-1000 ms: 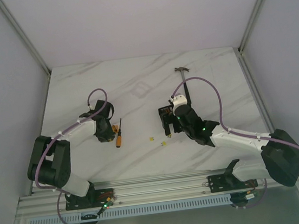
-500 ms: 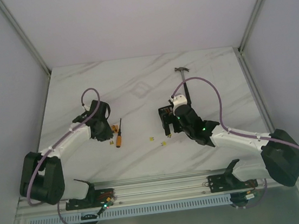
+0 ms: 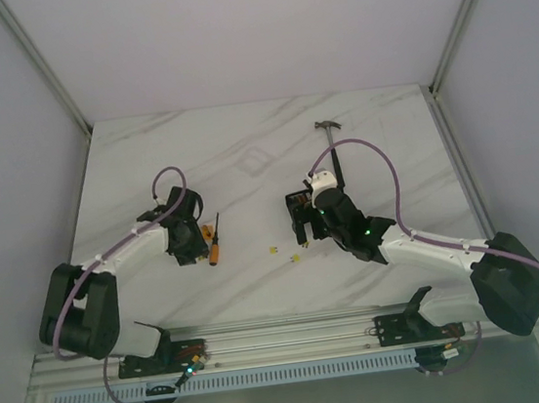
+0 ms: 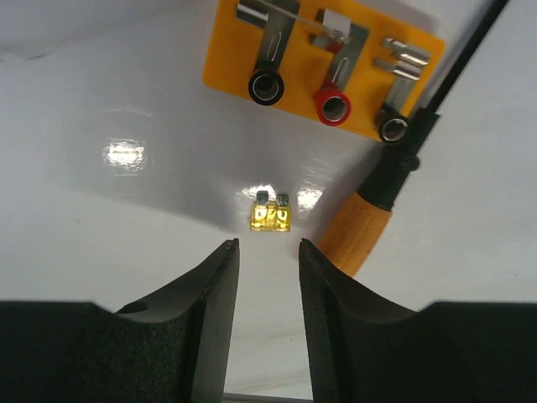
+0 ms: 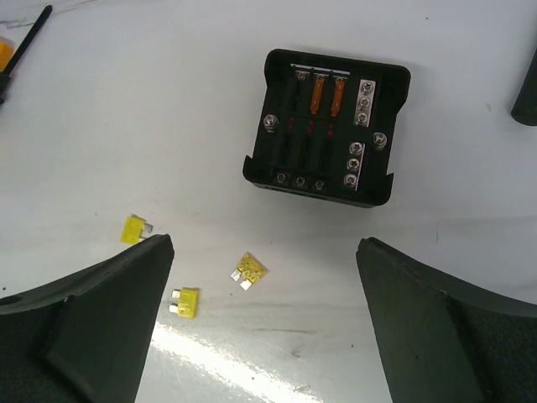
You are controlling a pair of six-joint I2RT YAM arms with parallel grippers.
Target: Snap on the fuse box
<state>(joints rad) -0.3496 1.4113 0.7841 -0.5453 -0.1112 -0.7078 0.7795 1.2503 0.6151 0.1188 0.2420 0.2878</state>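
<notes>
The fuse box [image 5: 327,126] is a black square box lying open on the table, with two orange fuses in its slots and no lid on it; in the top view [image 3: 297,204] it lies just beyond my right gripper. A clear lid [image 3: 253,162] lies apart, farther back. My right gripper [image 5: 264,243] is wide open and empty, hovering near the box, over loose yellow fuses [image 5: 250,270]. My left gripper [image 4: 267,243] is partly open and empty, low over the table, just short of one yellow fuse [image 4: 271,217].
A flat orange block with three sockets [image 4: 323,63] lies beyond the left gripper. An orange-handled screwdriver [image 4: 365,231] lies at its right, seen in the top view [image 3: 214,244]. A hammer [image 3: 331,140] lies behind the right arm. Metal rails edge the table.
The left arm swung its elbow out to the left and partly back, and its gripper shifted slightly near the screwdriver. The right arm and fuse box have not moved.
</notes>
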